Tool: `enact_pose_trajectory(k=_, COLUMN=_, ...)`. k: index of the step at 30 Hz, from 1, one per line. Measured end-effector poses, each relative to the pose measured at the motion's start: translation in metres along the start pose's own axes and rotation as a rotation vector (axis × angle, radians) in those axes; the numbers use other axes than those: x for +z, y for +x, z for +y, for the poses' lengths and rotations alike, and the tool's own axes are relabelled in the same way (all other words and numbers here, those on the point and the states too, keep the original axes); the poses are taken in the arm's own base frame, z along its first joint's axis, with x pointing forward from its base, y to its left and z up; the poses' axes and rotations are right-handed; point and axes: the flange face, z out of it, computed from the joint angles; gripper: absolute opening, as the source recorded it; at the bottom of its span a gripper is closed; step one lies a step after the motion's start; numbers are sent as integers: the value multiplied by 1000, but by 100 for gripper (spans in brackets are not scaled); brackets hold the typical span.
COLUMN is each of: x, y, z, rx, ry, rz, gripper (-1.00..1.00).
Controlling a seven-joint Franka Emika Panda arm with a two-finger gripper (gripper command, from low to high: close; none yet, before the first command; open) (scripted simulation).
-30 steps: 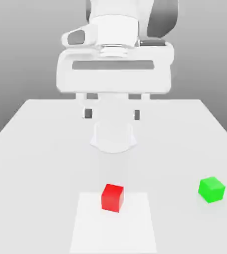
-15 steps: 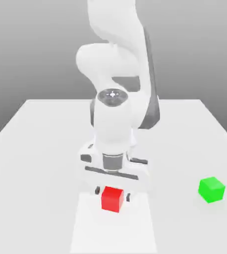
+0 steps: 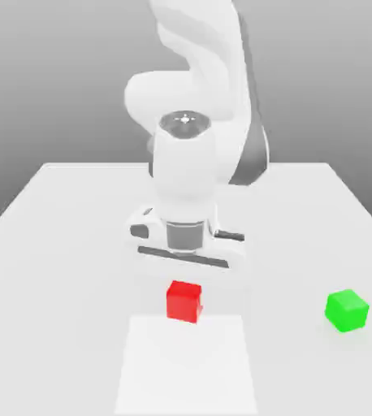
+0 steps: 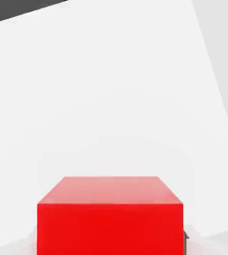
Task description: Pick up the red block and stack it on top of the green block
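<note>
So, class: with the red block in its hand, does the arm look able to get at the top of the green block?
Probably yes: the green block stands alone on the table, nothing between it and the red block.

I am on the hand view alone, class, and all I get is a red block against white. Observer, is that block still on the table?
Observer: In the exterior view the red block hangs under the gripper, off the table.
Operator: Where is the green block, then?
Observer: The green block sits on the table toward the exterior view's right, apart from the red one.
Operator: Anything on top of it?
Observer: No, its top face is bare, so the stacking is not yet done.
</note>
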Motion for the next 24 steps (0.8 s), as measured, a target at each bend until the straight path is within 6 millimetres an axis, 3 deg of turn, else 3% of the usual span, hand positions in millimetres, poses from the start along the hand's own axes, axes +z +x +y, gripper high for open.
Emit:
enact_pose_trajectory(k=10, x=-18, y=-126, z=-59, rx=62, ry=1, rz=0, gripper=-100)
enact_pose_trajectory(k=19, x=-31, y=-255, z=-70, rx=124, ry=1, rz=-1, gripper=-100)
enact_pose_trajectory(k=21, x=-16, y=-266, z=-69, rx=123, ry=2, rz=-1, gripper=-100)
enact_pose_trajectory(k=24, x=15, y=-257, z=-73, rx=153, ry=2, rz=0, gripper=-100)
